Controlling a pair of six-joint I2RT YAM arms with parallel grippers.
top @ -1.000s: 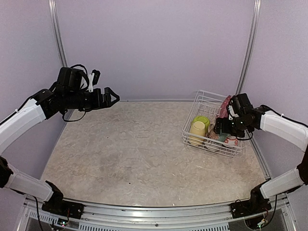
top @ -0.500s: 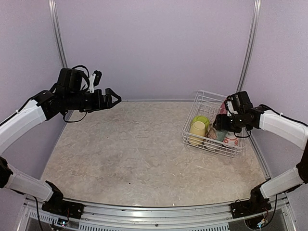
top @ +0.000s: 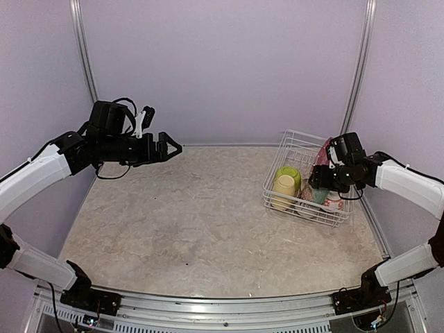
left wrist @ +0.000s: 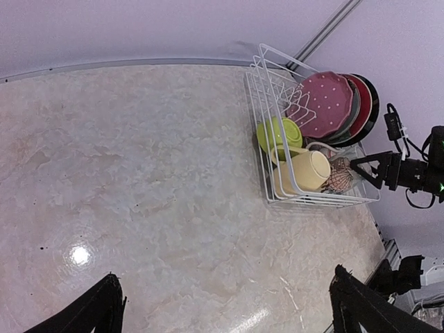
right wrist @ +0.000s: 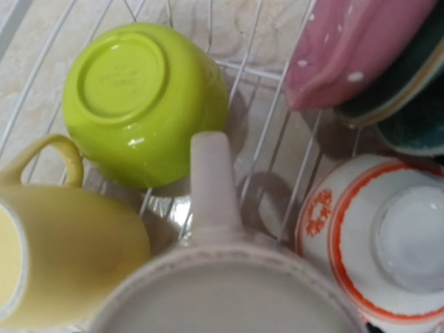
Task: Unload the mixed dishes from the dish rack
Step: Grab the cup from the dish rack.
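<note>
Could get messy: the cream ceramic mug (right wrist: 229, 291) sits crowded at the near end of the white wire dish rack (top: 295, 142), beside a yellow cup (right wrist: 69, 257) and white-and-red bowl (right wrist: 374, 243), so lifting could snag them. The right gripper (top: 318, 184) dips into the rack, can't tell its grip; the left gripper (top: 170, 147) hovers far left of it, jaws apart
</note>
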